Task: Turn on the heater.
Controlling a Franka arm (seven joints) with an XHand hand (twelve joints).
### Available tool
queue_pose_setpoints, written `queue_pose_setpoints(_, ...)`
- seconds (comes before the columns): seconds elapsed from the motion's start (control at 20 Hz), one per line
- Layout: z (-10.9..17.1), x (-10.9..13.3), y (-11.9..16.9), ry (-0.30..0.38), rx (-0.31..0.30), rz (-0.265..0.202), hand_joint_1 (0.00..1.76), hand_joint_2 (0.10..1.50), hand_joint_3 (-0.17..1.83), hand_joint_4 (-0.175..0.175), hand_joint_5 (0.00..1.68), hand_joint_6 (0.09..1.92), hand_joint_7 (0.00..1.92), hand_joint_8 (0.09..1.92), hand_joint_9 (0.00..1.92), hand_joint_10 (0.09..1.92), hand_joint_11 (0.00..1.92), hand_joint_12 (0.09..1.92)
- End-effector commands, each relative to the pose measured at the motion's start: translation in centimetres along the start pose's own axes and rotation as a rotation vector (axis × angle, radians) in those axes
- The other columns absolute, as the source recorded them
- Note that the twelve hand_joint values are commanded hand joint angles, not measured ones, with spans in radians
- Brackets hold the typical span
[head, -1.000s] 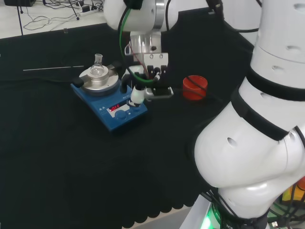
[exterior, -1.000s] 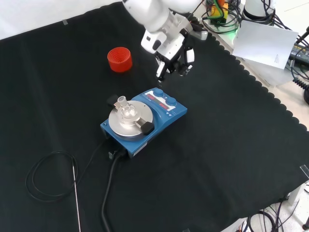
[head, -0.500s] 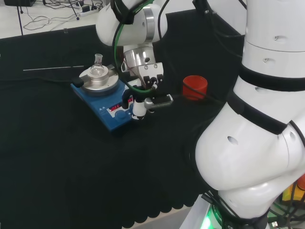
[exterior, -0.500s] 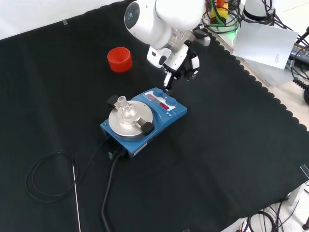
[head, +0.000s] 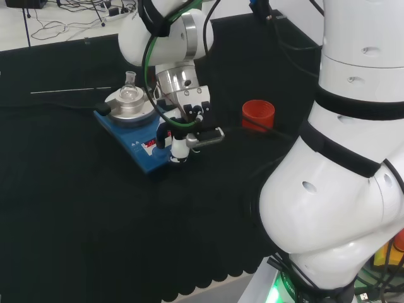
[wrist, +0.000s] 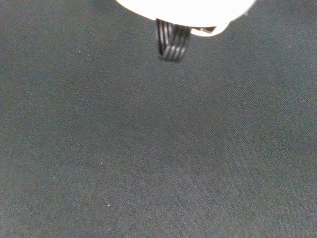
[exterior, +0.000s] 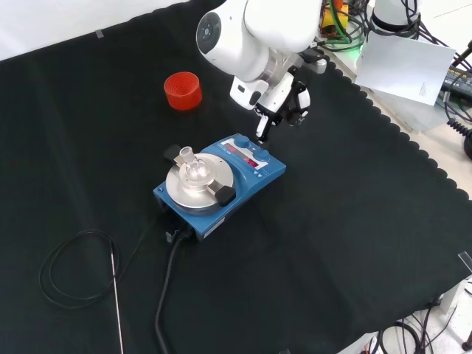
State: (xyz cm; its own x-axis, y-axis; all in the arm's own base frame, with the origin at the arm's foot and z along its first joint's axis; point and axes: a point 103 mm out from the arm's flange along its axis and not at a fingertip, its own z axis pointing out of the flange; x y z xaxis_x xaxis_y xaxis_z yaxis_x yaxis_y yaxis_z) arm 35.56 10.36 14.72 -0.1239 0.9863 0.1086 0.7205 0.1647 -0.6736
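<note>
The heater [head: 140, 135] [exterior: 221, 181] is a blue box with a round silver plate, a lit red display and knobs on its front panel. A small glass flask [head: 129, 86] [exterior: 191, 164] stands on the plate. The hand [head: 184, 120] [exterior: 282, 102] hangs over the panel end of the heater. One straight white-tipped finger [head: 178, 147] [exterior: 259, 133] points down at the knobs, and the other fingers are bent back. I cannot tell whether the fingertip touches the panel. In the wrist view a blurred part of the hand [wrist: 171, 44] shows over bare black cloth.
A red ribbed ring stand [head: 258, 115] [exterior: 183, 90] sits on the cloth beyond the hand. The heater's black cable [exterior: 164, 284] and a thin metal rod [exterior: 116, 299] [head: 69, 91] lie on the cloth. The arm's white links [head: 353, 158] rise at the head view's right.
The hand has come down and closer to the heater's front panel, so its pointing finger now hangs right over the knobs. The heater and flask have not moved.
</note>
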Motion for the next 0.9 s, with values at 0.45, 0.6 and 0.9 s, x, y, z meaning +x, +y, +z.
queue_pose_setpoints(0.45, -0.1, 0.6, 0.4, -0.024, 0.001, -0.001, 1.4, 0.66, 1.04, -0.033, 0.25, 0.61, 1.48, 1.61, 1.63, 1.51, 1.18, 1.29)
queue_pose_setpoints(0.6, -0.1, 0.5, 0.8, -0.024, 0.004, -0.002, 1.4, 0.66, 1.04, -0.032, 0.25, 0.6, 1.48, 1.61, 1.63, 1.51, 1.18, 1.29)
queue_pose_setpoints(0.9, 0.0, 0.3, 1.2, -0.039, 0.008, 0.003, 1.4, 0.66, 1.04, -0.032, 0.25, 0.59, 1.49, 1.61, 1.63, 1.51, 1.18, 1.29)
